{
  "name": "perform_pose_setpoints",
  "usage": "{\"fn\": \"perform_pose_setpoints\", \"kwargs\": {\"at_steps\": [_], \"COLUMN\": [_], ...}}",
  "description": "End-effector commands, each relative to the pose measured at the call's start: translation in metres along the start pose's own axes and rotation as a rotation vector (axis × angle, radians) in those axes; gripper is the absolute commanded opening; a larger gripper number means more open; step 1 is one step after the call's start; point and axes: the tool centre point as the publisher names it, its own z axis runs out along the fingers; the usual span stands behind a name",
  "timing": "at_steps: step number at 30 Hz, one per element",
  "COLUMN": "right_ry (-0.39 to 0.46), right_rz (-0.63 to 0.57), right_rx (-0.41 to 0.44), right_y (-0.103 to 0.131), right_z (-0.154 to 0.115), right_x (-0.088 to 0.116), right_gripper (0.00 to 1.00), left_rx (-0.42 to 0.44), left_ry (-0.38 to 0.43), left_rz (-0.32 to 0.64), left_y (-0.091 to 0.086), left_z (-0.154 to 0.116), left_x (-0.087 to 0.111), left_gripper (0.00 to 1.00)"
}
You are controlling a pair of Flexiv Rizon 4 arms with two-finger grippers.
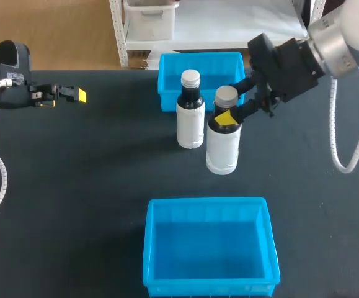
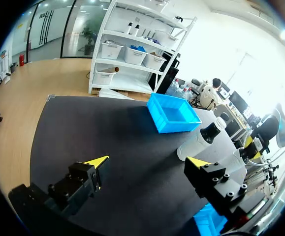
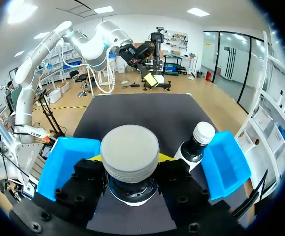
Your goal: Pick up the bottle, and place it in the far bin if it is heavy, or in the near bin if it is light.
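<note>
Black table (image 1: 74, 186): your right gripper (image 1: 227, 113) clamps the grey-capped bottle (image 1: 222, 152) at its neck; rigid, probably slick, heft unclear.

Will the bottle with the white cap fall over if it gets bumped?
Probably. The white-capped bottle is tall and narrow and stands upright, so a bump near its top could tip it. It looks round, so once down it might roll. How heavy it is cannot be seen.

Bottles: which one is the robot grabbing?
The grey-capped bottle: the right gripper pinches its neck from both sides. The white-capped bottle beside it stands alone, untouched.
</note>
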Motion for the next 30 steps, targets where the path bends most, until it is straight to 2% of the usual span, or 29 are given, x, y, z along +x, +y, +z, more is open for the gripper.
{"fn": "perform_pose_setpoints", "kwargs": {"at_steps": [1, 8, 17, 25, 30], "right_ry": [0.003, 0.018, 0.059, 0.072, 0.077], "right_rz": [0.004, 0.028, 0.065, 0.070, 0.061], "right_rx": [0.031, 0.057, 0.092, 0.111, 0.108], "right_y": [0.012, 0.011, -0.004, -0.031, -0.057], "right_z": [-0.019, -0.044, -0.083, -0.111, -0.121], "right_x": [-0.001, 0.004, 0.013, 0.019, 0.019], "right_gripper": [0.00, 0.00, 0.00, 0.00, 0.00], "left_rx": [0.000, 0.000, 0.000, 0.000, 0.000], "left_ry": [0.000, 0.000, 0.000, 0.000, 0.000], "left_rz": [0.000, 0.000, 0.000, 0.000, 0.000], "left_y": [0.000, 0.000, 0.000, 0.000, 0.000], "left_z": [0.000, 0.000, 0.000, 0.000, 0.000], "left_x": [0.000, 0.000, 0.000, 0.000, 0.000], "left_gripper": [1.00, 1.00, 1.00, 1.00, 1.00]}}
